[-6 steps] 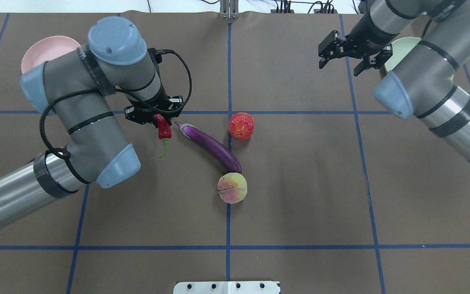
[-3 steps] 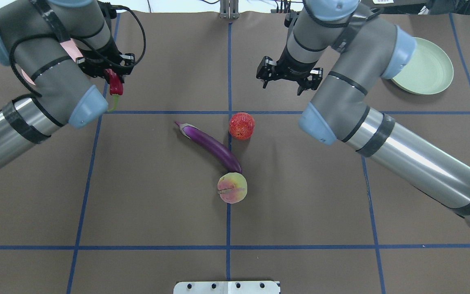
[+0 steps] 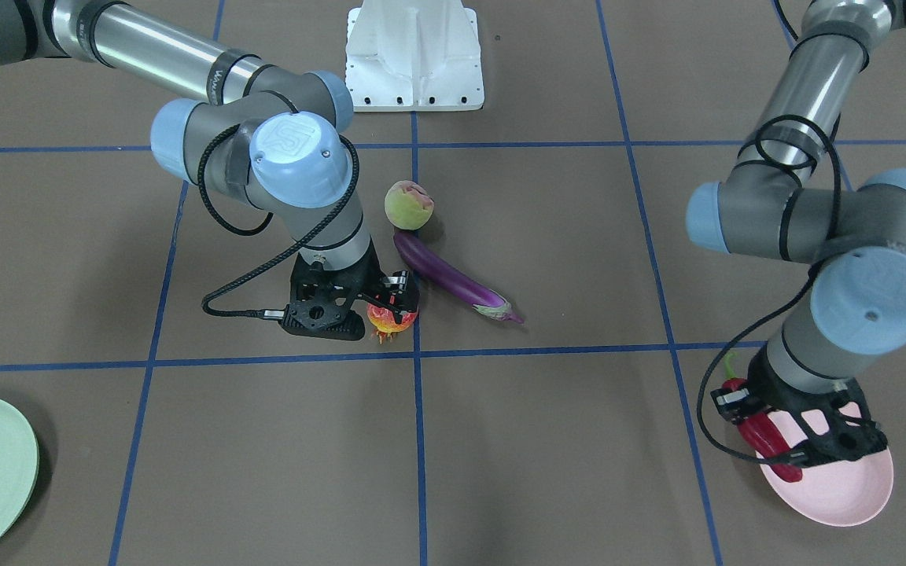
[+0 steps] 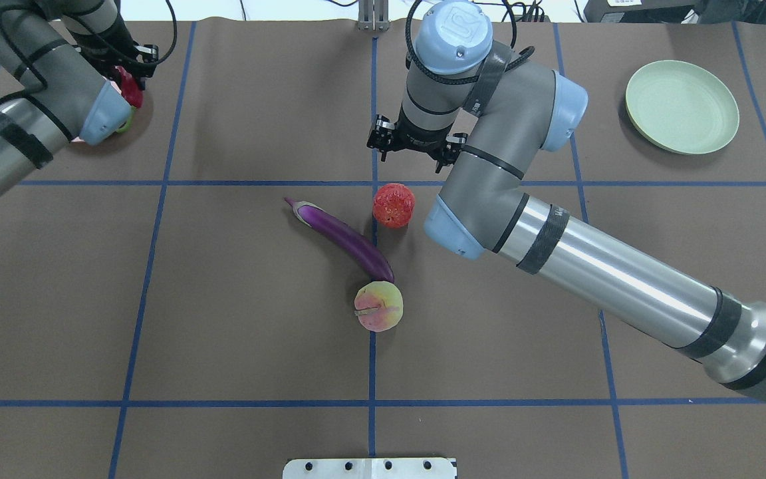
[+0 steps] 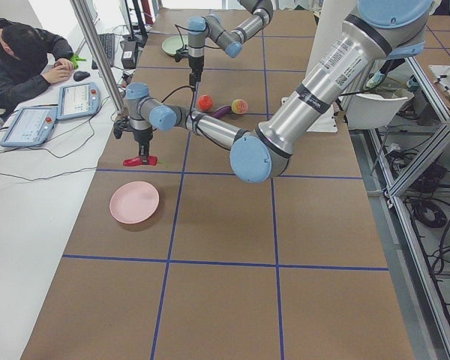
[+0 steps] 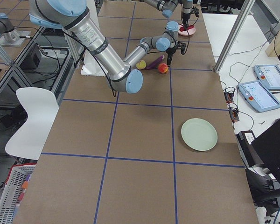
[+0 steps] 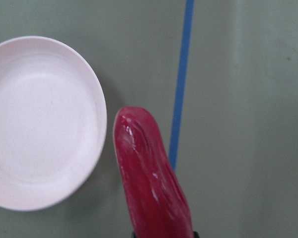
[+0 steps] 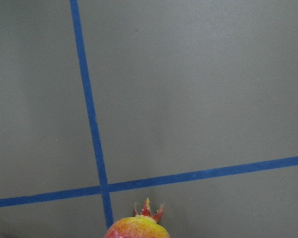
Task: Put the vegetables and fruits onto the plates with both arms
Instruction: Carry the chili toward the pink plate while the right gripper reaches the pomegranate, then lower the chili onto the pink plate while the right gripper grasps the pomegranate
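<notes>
My left gripper is shut on the red chili pepper and holds it above the near rim of the pale pink plate. In the left wrist view the plate lies just left of the chili's tip. My right gripper is open and empty, hovering over the pomegranate, whose spiky crown shows at the bottom of the right wrist view. The purple eggplant lies slantwise beside it, its end touching the peach. The mint green plate stands empty at the far right.
The white base block stands at the robot's edge of the table. The brown mat carries blue tape grid lines. An operator sits beside the table's far side with tablets.
My left arm has carried the chili from the table's middle to the far left, over the pink plate. My right arm has swung from the green plate to above the pomegranate, still open.
</notes>
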Controlling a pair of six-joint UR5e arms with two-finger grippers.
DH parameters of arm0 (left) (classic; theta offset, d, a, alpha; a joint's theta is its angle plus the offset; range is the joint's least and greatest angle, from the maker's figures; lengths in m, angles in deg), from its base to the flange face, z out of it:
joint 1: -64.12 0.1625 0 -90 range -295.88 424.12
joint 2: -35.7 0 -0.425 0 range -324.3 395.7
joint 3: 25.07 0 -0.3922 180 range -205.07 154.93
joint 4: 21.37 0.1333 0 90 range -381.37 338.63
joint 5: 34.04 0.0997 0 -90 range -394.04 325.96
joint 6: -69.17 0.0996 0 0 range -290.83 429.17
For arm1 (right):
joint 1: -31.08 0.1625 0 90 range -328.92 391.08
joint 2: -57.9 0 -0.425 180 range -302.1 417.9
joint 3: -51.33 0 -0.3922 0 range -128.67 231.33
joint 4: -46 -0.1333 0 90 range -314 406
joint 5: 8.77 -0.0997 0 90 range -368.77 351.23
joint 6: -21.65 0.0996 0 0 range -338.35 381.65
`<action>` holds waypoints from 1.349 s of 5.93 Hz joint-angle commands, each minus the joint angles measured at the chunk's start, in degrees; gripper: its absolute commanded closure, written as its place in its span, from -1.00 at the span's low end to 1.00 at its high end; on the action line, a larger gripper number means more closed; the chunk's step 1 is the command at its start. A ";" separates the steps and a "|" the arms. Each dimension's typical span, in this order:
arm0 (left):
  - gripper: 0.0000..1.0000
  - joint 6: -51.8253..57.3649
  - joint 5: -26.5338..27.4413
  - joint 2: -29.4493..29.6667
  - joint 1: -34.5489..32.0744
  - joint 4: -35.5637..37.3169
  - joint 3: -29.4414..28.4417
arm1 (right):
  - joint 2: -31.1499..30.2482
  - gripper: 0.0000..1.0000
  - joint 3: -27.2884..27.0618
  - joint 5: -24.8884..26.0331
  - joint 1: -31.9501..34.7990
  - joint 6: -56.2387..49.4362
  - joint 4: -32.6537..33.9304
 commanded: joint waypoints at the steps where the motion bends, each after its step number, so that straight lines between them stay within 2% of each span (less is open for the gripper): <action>1: 1.00 8.21 0.60 3.02 -4.62 -1.30 -9.31 | 0.73 -0.98 2.49 1.74 -2.27 1.87 -1.75; 2: 1.00 8.59 5.13 3.29 -4.47 -7.30 -15.52 | 0.64 -0.99 2.49 1.74 -2.71 2.75 -1.75; 3: 1.00 8.59 6.13 4.34 -3.68 -12.84 -21.76 | 0.64 -0.99 2.49 1.74 -2.71 2.76 -1.75; 5: 1.00 8.59 8.60 4.18 -0.69 -13.95 -22.79 | 0.38 -0.99 2.58 1.74 -3.24 2.76 -1.67; 6: 0.25 9.46 8.61 4.09 -0.69 -14.13 -22.79 | 0.29 -0.99 3.10 1.83 -3.85 2.85 -1.67; 7: -0.14 9.73 9.48 4.00 -0.77 -14.04 -22.79 | 0.38 -0.99 3.72 2.00 -4.29 2.85 -1.67; 8: -0.99 14.26 10.70 4.00 -1.12 -14.13 -22.71 | 0.29 -0.99 4.07 2.00 -4.56 2.94 -1.67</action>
